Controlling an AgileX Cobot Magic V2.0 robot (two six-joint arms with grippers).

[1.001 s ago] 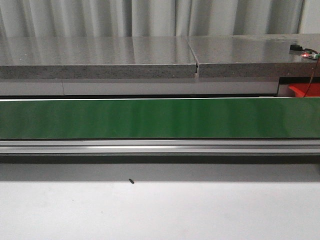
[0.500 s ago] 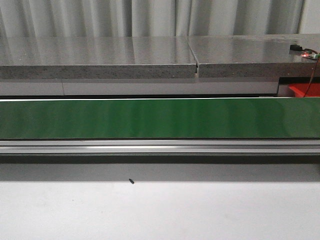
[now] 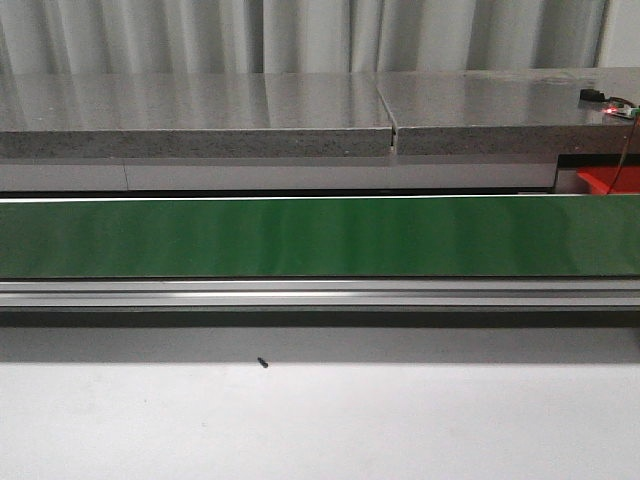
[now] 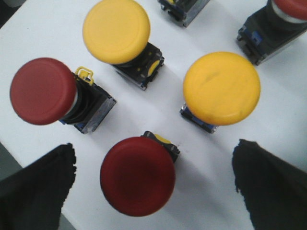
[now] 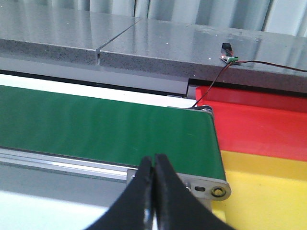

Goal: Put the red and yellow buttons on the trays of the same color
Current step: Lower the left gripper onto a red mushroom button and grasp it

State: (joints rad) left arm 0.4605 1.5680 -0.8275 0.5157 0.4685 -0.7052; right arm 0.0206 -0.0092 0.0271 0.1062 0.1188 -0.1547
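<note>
A pale pleated curtain [image 3: 300, 35] closes off the back of the room, its folds running straight down behind a long grey speckled stone counter [image 3: 200, 115] made of two slabs that meet at a narrow seam [image 3: 393, 128]. The polished top gives back soft vertical reflections of the curtain. Below the slabs runs a white panel [image 3: 250, 177]. In front of it a green conveyor belt [image 3: 300, 238] crosses the whole front view, carried on a silver aluminium rail [image 3: 300, 293] with a dark shadow underneath. Nearest lies a white table [image 3: 400, 420], shadowed along its far edge, with one small dark speck [image 3: 263, 363] on it.
</note>
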